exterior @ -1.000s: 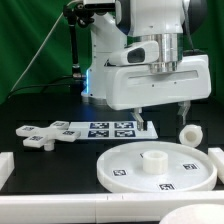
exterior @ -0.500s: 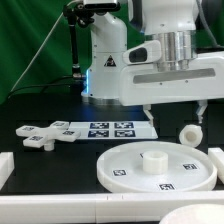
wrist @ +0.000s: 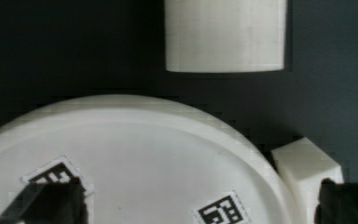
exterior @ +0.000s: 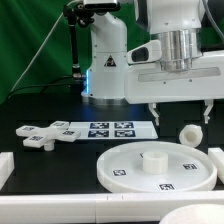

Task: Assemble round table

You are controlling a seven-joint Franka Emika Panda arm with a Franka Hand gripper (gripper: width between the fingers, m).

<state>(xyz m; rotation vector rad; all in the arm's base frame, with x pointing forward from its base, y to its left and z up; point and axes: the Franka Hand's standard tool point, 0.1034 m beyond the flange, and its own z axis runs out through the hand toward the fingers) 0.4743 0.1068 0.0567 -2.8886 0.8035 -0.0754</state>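
Note:
The large rimmed round disc lies flat at the front, with a short raised hub at its middle. It fills the lower left of the wrist view. The short thick cylinder leg lies on the table beyond the disc toward the exterior view's right, also seen in the wrist view. The cross-shaped foot piece lies at the exterior view's left. My gripper hangs open and empty above the disc's far right edge and the leg, fingertips wide apart, touching nothing.
The marker board lies behind the disc, next to the foot piece. White border blocks stand at the exterior view's left, front and right; the right one shows in the wrist view. The robot base stands behind.
My gripper has moved toward the exterior view's right and a little upward, from over the marker board's end to above the leg. The parts have not moved.

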